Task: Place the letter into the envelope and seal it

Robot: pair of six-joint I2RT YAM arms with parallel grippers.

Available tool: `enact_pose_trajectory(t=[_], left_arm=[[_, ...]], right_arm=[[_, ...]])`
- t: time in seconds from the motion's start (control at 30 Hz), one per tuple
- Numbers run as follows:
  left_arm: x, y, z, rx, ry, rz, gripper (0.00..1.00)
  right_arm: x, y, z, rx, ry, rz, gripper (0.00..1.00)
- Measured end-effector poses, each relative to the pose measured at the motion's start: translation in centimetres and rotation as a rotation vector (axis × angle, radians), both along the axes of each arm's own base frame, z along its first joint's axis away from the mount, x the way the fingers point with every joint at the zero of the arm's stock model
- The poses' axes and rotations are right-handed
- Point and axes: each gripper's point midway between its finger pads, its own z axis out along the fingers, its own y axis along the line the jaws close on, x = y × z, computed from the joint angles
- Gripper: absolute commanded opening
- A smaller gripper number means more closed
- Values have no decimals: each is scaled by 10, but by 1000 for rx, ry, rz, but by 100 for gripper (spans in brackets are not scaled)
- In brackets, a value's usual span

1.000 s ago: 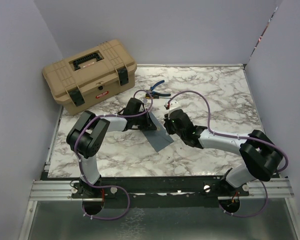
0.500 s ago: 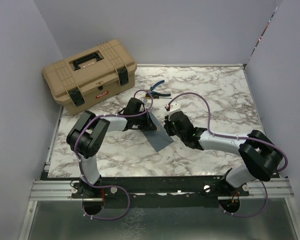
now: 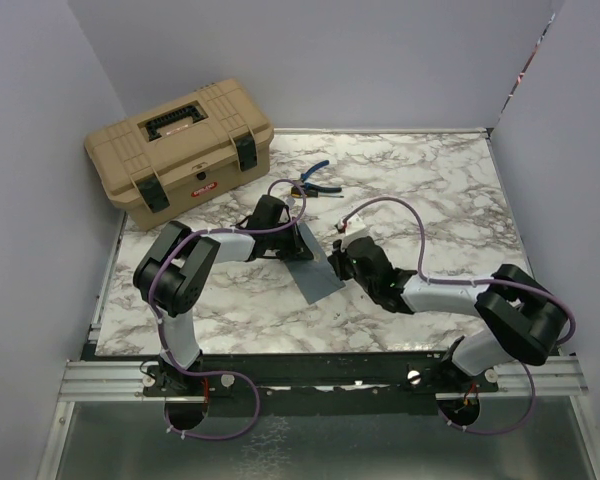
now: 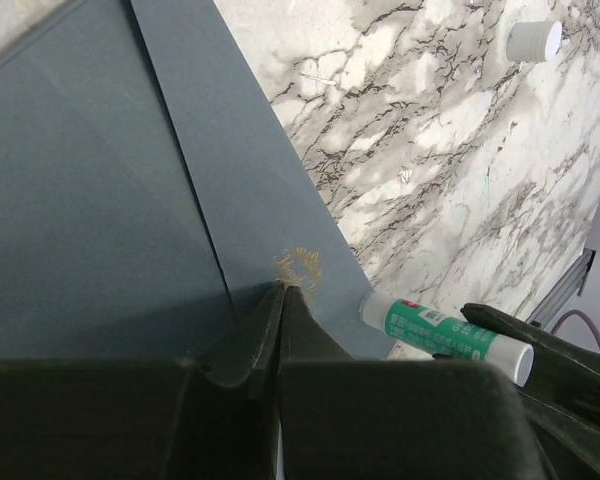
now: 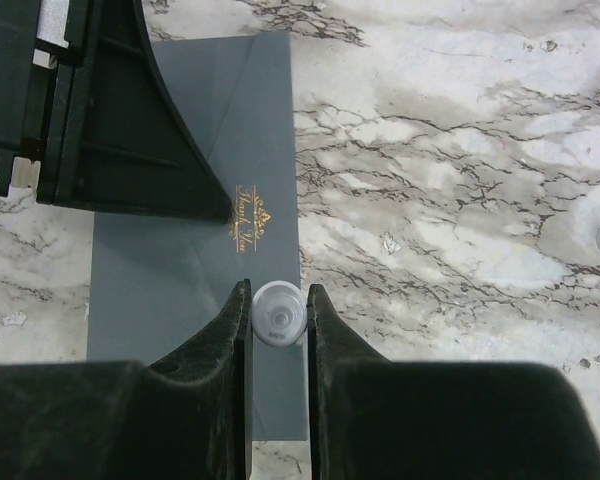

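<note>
While the left claw [image 4: 280,292], closed on nothing, pins the envelope [image 4: 100,200] beneath its tips, the right claw [image 5: 278,300], clamped on the glue stick [image 5: 278,316], should slide it along the flap's edge.

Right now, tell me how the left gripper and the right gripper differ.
The left gripper is shut with nothing between its fingers, while the right gripper is shut on a glue stick. The left gripper's tips appear to press on the envelope beside its gold emblem; the right gripper hangs over the envelope's edge. Both have dark fingers and sit at the same envelope.
</note>
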Motion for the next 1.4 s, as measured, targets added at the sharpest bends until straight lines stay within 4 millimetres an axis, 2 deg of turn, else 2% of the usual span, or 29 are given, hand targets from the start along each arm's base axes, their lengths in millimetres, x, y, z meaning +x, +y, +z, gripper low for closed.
enact_pose_trajectory(t=[0.23,0.7,1.03,1.1,1.3,1.4], left_arm=[[0,0,-1,0,9,3,0],[4,-5,-1,2,39,3,0],[4,-5,-1,12,47,-12,0],[4,-5,-1,20,45,-21,0],[5,-4,0,37,29,-50,0],[5,-4,0,41,18,-64,0]], right_arm=[[-6,-1,1,24,-77,5,0],[-27,-5,2,-59,-236,8,0],[-22,-19,3,-94,-271,-90,0],[-21,-18,11,-101,-264,-94,0],[-8,6,61,-57,-258,-116,0],[-7,10,66,-61,-217,-126,0]])
